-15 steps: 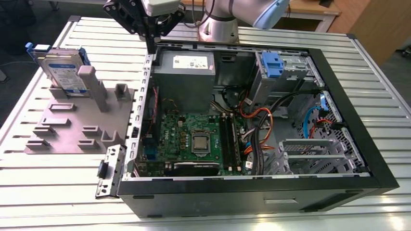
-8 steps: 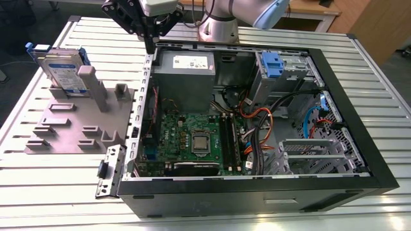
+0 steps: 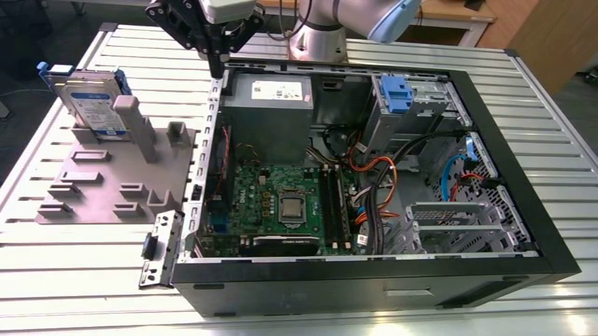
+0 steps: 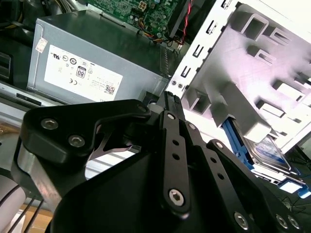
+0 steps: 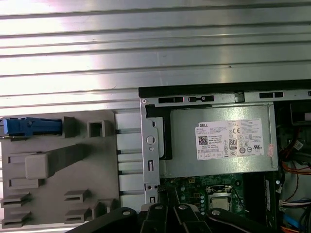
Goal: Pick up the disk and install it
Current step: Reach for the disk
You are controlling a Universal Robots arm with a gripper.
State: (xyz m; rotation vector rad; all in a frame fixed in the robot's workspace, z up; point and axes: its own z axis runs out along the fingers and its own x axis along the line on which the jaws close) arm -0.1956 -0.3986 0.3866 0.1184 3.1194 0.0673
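The disk point(image 3: 91, 103), silver with a white-and-blue label and a blue frame, stands on edge in a slot of the grey fixture point(image 3: 94, 189) at the exterior view's left. Its blue edge point(image 5: 31, 127) shows in the first wrist view, and part of it point(image 4: 265, 148) lies behind the fixture in the second wrist view. My gripper point(image 3: 217, 68) hangs over the far left corner of the open computer case point(image 3: 523, 175), to the right of the disk and apart from it. Its fingers point(image 4: 168, 99) are shut together with nothing between them.
The grey power supply box point(image 3: 271, 105) with a white sticker sits just beside the gripper inside the case. A drive cage with a blue latch point(image 3: 396, 91) is at the far right corner. Orange and blue cables point(image 3: 374, 182) lie to the right of the motherboard point(image 3: 280, 203). The ribbed metal table point(image 3: 75, 280) surrounds everything.
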